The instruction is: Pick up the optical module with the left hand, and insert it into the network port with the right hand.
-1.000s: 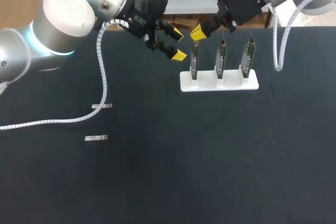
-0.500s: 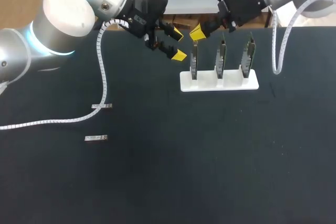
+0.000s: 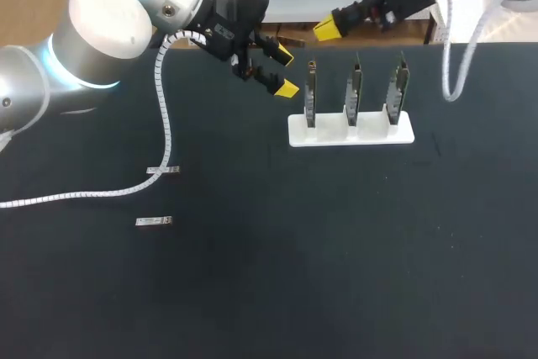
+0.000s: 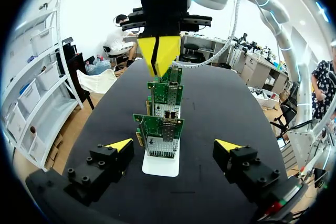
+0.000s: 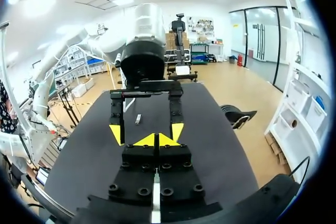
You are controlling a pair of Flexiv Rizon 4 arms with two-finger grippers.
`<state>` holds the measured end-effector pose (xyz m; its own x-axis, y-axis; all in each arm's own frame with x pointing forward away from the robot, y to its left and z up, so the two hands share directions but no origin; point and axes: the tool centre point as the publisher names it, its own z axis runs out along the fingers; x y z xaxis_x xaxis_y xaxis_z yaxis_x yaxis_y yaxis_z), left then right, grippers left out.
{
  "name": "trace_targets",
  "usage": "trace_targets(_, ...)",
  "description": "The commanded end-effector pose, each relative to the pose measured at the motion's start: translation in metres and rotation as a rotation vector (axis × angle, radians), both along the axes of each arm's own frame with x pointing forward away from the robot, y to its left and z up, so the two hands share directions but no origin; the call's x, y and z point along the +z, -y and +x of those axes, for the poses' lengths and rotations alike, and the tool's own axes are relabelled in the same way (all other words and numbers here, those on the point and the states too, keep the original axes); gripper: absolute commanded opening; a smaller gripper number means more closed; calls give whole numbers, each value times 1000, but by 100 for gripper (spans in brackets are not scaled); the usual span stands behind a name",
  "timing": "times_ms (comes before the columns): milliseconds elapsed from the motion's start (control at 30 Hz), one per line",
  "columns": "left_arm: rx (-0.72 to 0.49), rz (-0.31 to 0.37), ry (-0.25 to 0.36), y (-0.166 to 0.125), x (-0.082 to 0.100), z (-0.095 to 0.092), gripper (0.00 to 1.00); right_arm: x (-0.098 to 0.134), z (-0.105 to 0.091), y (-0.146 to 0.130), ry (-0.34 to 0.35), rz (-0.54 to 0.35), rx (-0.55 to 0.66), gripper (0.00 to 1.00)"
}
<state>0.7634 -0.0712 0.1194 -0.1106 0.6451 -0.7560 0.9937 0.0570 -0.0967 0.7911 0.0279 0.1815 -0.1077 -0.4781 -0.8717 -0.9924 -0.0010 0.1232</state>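
Pick-up step already over.
Hovering with the left tool (image 3: 286, 73) wide open and empty beside the card stand (image 3: 350, 130); right tool (image 3: 328, 31) pinched closed on nothing above it. Lying flat on the counter (image 3: 336, 250), well apart from both: optical module (image 3: 163, 171). Next, likely: move right tool farther away, keep left tool still.

The black table (image 3: 336, 250) bears a white stand (image 3: 350, 130) toward its far edge, holding three upright boards (image 3: 354, 94). Well to the left lie one optical module (image 3: 163, 171), a second optical module (image 3: 154, 221) nearer, and a white coiled cable (image 3: 76, 196) just beside the first.
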Motion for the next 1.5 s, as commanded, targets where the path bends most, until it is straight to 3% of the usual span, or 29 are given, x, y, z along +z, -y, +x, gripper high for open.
trace_targets(33, -1, 5, -4, 1, 1, 1, 100, 9, -6, 28, -7, 10, -7, 0)
trace_targets(367, -1, 5, -4, 1, 1, 1, 100, 11, -12, 80, 22, -36, 37, 0)
trace_targets(567, -1, 5, -4, 1, 1, 1, 100, 3, -14, 96, 30, -61, 19, 0)
trace_targets(1067, -1, 5, -4, 1, 1, 1, 100, -7, -22, 108, -1, -45, 42, 0)
trace_targets(1500, -1, 5, -4, 1, 1, 1, 100, -11, -25, 103, 12, -53, 64, 0)
